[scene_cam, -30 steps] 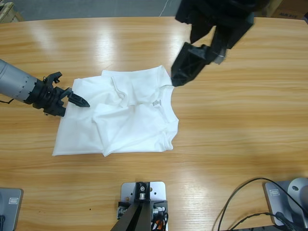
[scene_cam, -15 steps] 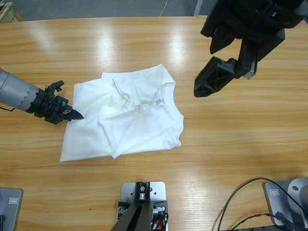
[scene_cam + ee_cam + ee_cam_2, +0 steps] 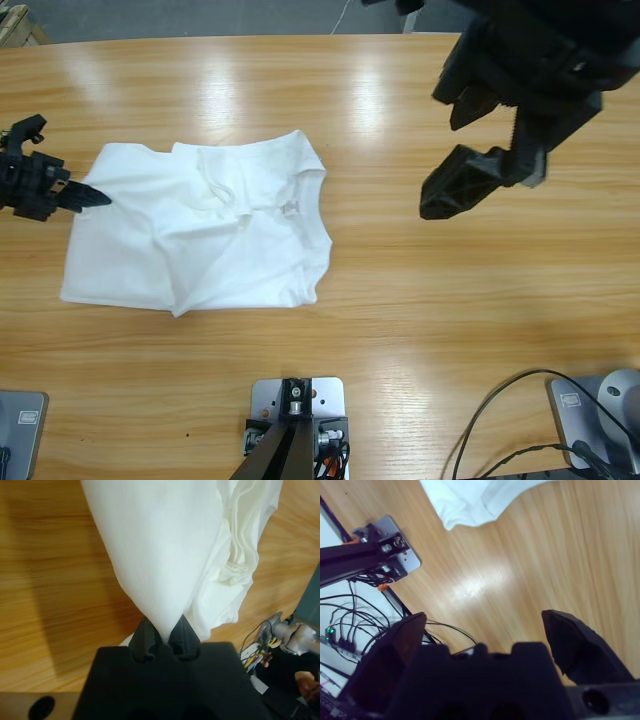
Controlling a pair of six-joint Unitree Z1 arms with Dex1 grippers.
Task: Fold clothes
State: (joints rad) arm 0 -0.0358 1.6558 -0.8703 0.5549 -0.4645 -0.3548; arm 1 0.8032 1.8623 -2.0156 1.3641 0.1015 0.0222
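The T-shirt (image 3: 200, 230) is pinched between the left gripper (image 3: 162, 632) jaws; it should be dragged slowly. The right gripper (image 3: 485, 625) is spread, empty.

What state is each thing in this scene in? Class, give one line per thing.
T-shirt: crumpled and partly folded on the table, one edge pinched and pulled taut.
Left end effector: shut on the T-shirt's edge.
Right end effector: open, empty, above bare table, apart from the T-shirt.
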